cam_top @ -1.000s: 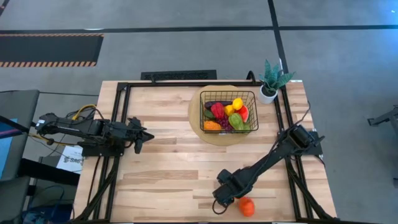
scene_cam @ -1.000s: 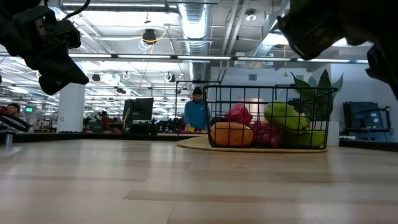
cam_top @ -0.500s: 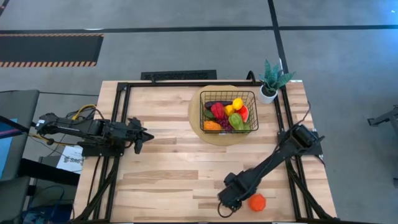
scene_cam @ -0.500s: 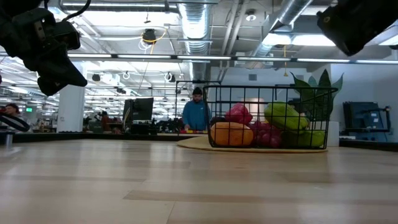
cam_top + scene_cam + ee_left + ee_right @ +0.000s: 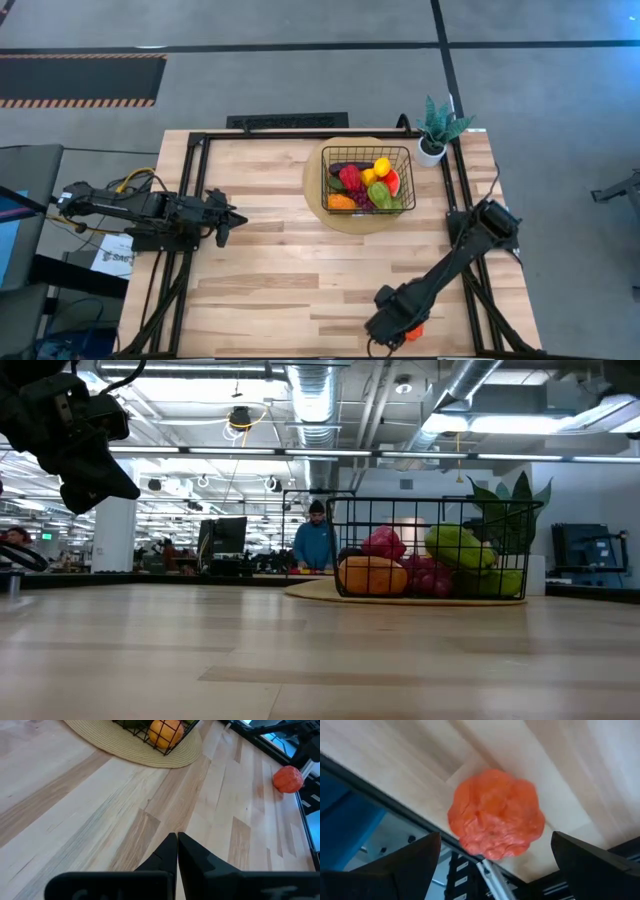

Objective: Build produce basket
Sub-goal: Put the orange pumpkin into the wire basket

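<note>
The right gripper (image 5: 400, 335) hangs over the near right corner of the wooden table (image 5: 270, 270), its fingers (image 5: 592, 865) spread wide and apart from the fruit, holding nothing. Between and under them lies an orange pepper (image 5: 495, 815), a lumpy, lobed toy fruit, sitting at the very near edge of the table where the wood meets the black frame rail (image 5: 480, 290); from above only a sliver of it (image 5: 414, 331) shows past the gripper. There is almost no wood left on the near side of the pepper, while toward the middle of the table the boards lie open and bare all the way to the round tan mat (image 5: 312, 190). The basket (image 5: 367, 180), black wire grid with flared sides, stands on that mat at the far right part of the table, well apart from the pepper. Inside it show a red piece, a yellow one, green ones, an orange one at the near left corner and dark purple at the far side; from table height the orange (image 5: 371, 575) and a green fruit (image 5: 460, 547) press against the wire. A potted plant (image 5: 437, 127) stands just beside the basket's far right corner, near the table edge. The left gripper (image 5: 225, 221) waits at the left side of the table, raised off the wood, its fingers (image 5: 167, 855) clenched together on nothing, with clear boards between it and the mat.
</note>
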Robot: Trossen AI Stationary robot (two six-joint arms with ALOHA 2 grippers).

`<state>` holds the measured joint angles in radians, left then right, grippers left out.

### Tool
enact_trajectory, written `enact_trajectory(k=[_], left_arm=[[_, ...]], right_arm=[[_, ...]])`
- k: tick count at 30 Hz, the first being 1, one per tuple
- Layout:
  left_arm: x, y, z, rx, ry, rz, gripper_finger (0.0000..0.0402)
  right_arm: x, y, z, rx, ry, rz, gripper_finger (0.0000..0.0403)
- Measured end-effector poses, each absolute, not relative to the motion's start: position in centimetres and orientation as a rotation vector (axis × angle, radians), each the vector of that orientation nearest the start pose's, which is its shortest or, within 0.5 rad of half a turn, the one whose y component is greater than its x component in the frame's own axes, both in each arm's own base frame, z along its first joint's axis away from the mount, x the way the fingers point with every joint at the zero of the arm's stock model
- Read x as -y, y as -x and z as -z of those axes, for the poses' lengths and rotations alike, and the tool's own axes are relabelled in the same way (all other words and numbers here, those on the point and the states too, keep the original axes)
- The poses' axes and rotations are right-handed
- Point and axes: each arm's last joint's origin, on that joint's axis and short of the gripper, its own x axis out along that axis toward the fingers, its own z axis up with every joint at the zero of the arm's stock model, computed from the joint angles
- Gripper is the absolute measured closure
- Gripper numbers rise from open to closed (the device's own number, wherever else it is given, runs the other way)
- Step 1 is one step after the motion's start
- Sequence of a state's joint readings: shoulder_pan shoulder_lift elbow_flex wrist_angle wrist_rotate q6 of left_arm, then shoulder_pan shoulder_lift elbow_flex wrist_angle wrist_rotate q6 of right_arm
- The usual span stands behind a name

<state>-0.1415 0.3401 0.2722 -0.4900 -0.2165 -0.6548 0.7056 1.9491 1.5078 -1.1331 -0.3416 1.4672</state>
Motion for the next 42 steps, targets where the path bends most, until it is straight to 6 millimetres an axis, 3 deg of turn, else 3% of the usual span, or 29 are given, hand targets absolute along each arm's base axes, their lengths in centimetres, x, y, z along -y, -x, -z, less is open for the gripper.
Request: enact_trajectory(k=[8, 17, 22, 29, 42], left_arm=[[0.8, -10.1, -18.4, -0.503, 0.538, -0.249, 0.0401], [0.8, -10.1, -18.4, -0.503, 0.538, -0.249, 0.0402], [0.8, -10.1, -18.4, -0.503, 0.538, -0.249, 0.0402], [0.8, -10.1, -18.4, -0.503, 0.538, -0.249, 0.0402], [0.8, -10.1, -18.4, -0.503, 0.538, -0.249, 0.0401]], right_arm=[[-24.7, -26.7, -20.2, -1.782, -0.715, 0.496, 0.0003], [-26.9, -25.4, -20.1, -1.670, -0.676, 0.467, 0.0003], [-27.1, -25.6, -20.1, -1.651, -0.689, 0.446, 0.0003], [-27.7, -25.3, -18.5, -1.628, -0.713, 0.367, 0.0003], [-27.7, -25.3, -18.5, -1.614, -0.668, 0.322, 0.0003]])
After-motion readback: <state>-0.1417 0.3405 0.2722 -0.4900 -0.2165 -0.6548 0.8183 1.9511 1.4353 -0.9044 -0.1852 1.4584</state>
